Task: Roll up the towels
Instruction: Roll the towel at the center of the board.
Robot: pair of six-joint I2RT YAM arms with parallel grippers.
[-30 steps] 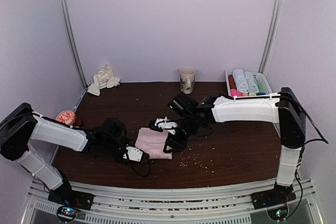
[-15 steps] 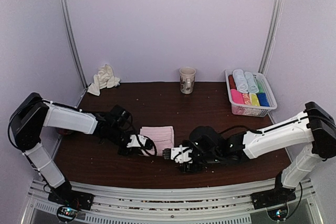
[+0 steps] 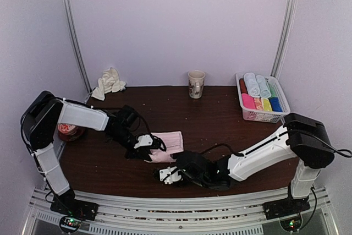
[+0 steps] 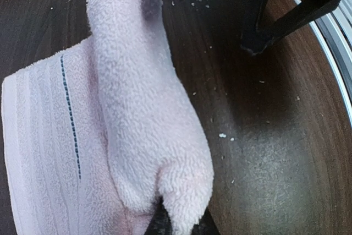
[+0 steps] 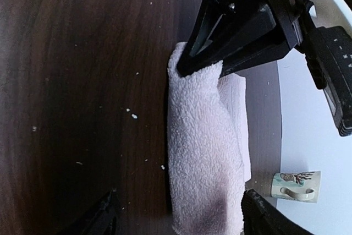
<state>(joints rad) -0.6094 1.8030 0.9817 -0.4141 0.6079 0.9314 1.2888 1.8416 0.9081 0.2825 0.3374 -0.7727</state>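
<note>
The pale pink towel [image 3: 169, 144] lies on the table, its near edge turned over into a thick roll [image 4: 143, 108]. My left gripper [image 3: 147, 148] is at the towel's left end, shut on the end of the roll [image 4: 184, 213]; only dark finger tips [image 4: 159, 223] show under the cloth. My right gripper [image 3: 168, 174] sits low just in front of the towel, open wide, with the roll [image 5: 203, 152] running out from between its fingers [image 5: 96, 218]. The cream-white towel [image 3: 108, 82] lies crumpled at the back left corner.
A mug [image 3: 196, 83] stands at the back centre. A white basket [image 3: 263, 116] with rolled coloured and blue-grey towels is at the back right. A red round object [image 3: 69, 131] sits at the left edge. Crumbs dot the table.
The right arm swung round toward the towel's near side. The left gripper stayed at the towel's left end, and the towel's near edge is now rolled.
</note>
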